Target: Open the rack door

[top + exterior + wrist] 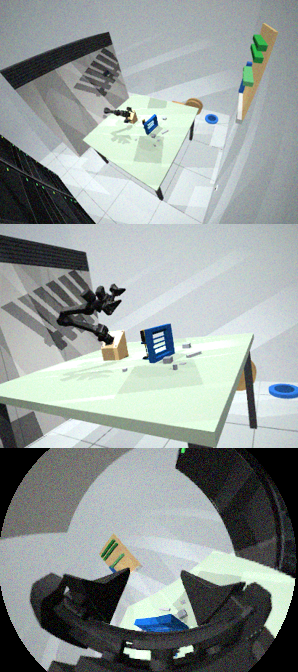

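Observation:
The blue rack frame [150,124] [170,340] [159,623] stands upright on the pale green table [99,141] [91,395] [265,575]. Light slats show through its opening. Small black and yellow parts [142,336] sit on its side facing the arm. The door's angle and the handle's turn cannot be told; in the wrist view the rack is partly hidden behind the gripper body. My gripper [122,295] [156,571] is open wide, with nothing between its fingers. It is raised high above the table, above the arm's base in the exterior view, apart from the rack.
The arm stands on a wooden block [133,116] [121,345] beside the rack. Several small grey blocks, among them a larger one [153,135] [167,359] and a long one [165,131] [193,354], lie around the rack. A blue ring [211,118] [284,390] lies on the floor beyond the table.

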Action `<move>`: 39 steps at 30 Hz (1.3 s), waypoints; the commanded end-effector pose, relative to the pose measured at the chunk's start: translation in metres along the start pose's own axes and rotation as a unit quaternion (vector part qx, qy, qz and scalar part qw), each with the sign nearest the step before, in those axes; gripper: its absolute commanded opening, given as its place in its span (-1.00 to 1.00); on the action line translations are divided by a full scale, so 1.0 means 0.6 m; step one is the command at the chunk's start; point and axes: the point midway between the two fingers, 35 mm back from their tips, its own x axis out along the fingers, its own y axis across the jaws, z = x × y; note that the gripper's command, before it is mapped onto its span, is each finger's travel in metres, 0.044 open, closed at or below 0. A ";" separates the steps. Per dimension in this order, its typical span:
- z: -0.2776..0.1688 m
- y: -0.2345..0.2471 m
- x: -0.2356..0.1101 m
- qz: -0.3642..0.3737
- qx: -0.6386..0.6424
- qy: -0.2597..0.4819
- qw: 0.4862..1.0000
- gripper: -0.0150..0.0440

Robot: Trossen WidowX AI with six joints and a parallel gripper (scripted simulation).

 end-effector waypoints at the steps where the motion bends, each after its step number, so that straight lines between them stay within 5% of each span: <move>1: -0.001 0.000 0.001 0.000 0.001 0.002 1.000 0.78; 4: -0.020 0.001 0.014 -0.006 0.010 0.037 0.999 0.52; 20: -0.150 0.010 0.066 -0.064 0.049 0.260 0.962 0.52; 39: -0.278 0.018 0.057 -0.166 0.020 0.478 0.862 0.52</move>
